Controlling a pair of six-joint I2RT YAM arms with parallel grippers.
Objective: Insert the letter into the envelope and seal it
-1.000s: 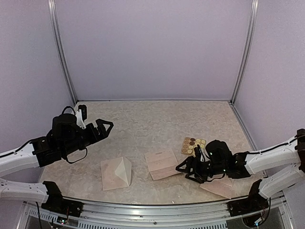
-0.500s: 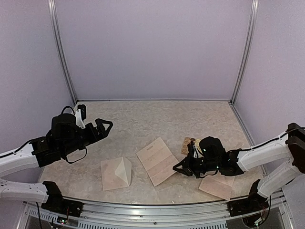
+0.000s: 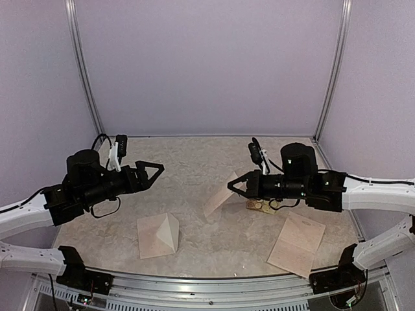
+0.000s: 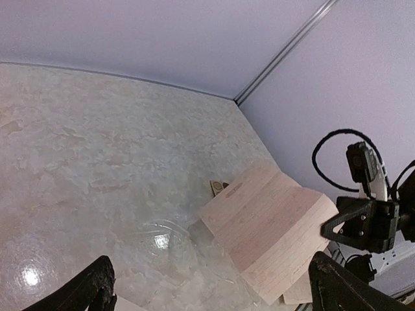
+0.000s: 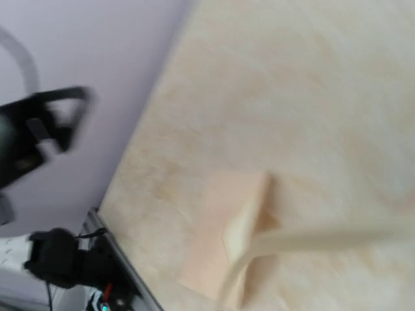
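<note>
The right gripper [image 3: 232, 185] pinches an edge of the pale lined paper letter [image 3: 217, 201], dangling it off the marbled table [image 3: 194, 155], presumably to carry it to the cream-pink pointed-flap paper envelope [image 3: 157, 236] lying at its eight o'clock, while the left gripper [image 3: 150, 172] hovers at the table's ten o'clock, wide open and empty.

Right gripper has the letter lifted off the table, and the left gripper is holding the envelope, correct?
Not quite. The right gripper does hold the letter up, but the left gripper is open and empty. The envelope lies on the table, as the top external view shows.
</note>
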